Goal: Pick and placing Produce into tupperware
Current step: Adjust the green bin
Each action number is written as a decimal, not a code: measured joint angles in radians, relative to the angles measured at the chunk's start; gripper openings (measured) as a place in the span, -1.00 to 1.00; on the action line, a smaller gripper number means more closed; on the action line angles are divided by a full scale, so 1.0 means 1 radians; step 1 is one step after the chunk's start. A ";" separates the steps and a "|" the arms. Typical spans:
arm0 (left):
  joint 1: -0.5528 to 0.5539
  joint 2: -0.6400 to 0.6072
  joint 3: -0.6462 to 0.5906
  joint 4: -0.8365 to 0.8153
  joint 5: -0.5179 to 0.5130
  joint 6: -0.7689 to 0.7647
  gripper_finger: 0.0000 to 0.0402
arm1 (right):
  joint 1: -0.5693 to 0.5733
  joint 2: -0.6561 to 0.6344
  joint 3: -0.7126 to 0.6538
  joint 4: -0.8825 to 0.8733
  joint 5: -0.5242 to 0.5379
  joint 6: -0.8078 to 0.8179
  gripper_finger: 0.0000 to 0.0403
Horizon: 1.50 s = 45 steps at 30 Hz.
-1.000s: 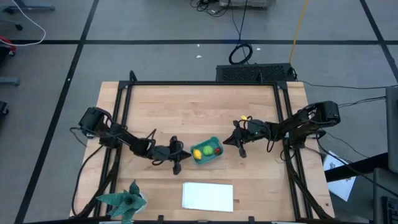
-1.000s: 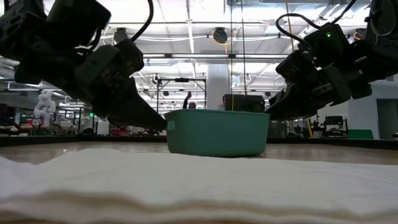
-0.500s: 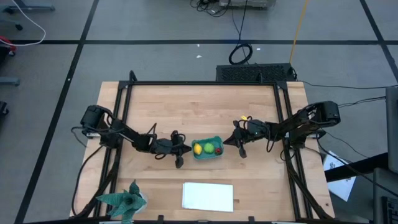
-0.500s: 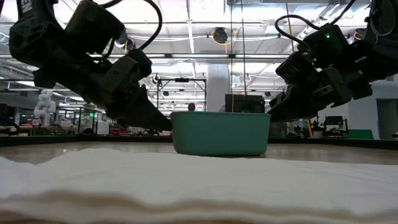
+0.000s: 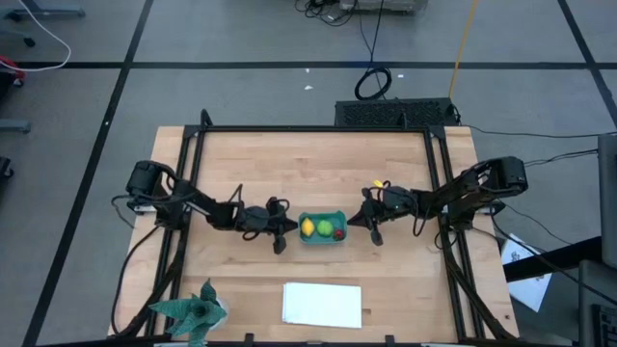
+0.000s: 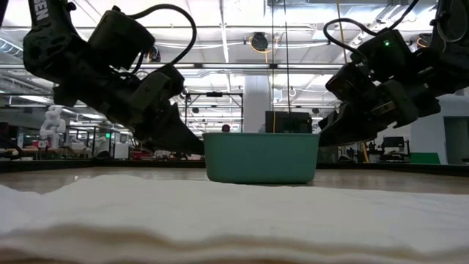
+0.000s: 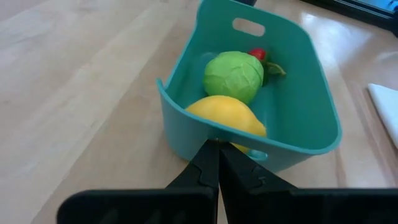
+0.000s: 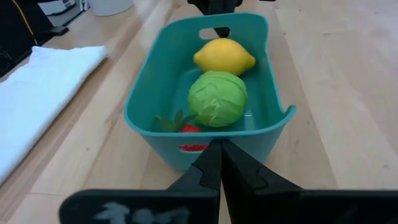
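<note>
The teal-blue tub stands on its base mid-table. Inside lie the yellow lemon, the round green fruit and the tiny red one. My left gripper is shut, its tips at the tub's left end. My right gripper is also shut, its tips at the tub's right end. The low view shows both grippers slanting down toward the tub from either side. My left gripper presses its shut fingertips against the outside of the tub's left end wall, coming low and slanting down from the table's left. My right gripper has its shut fingertips against the outside of the right end wall, from the table's right. The tub stays flat on the table.
A flat white folded cloth lies near the table's near edge and fills the low view's foreground. A teal spiky leafy object sits at the near left corner. Black frame rails run along the table's sides.
My left gripper has swung toward the far edge, pushing the tub's left end. The tub has turned from askew to lying straight across the table between the two grippers. The fruits have stayed inside.
</note>
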 joint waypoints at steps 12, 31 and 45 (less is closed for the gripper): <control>0.041 0.000 0.000 0.000 0.026 0.014 -0.99 | 0.000 0.000 0.000 0.003 0.000 0.004 -1.00; 0.019 0.000 0.004 0.003 0.048 0.012 -0.99 | 0.000 0.000 -0.001 0.008 0.004 0.000 -1.00; 0.016 0.000 0.016 -0.024 0.048 0.010 -0.98 | 0.000 0.000 -0.001 0.007 0.004 0.000 -1.00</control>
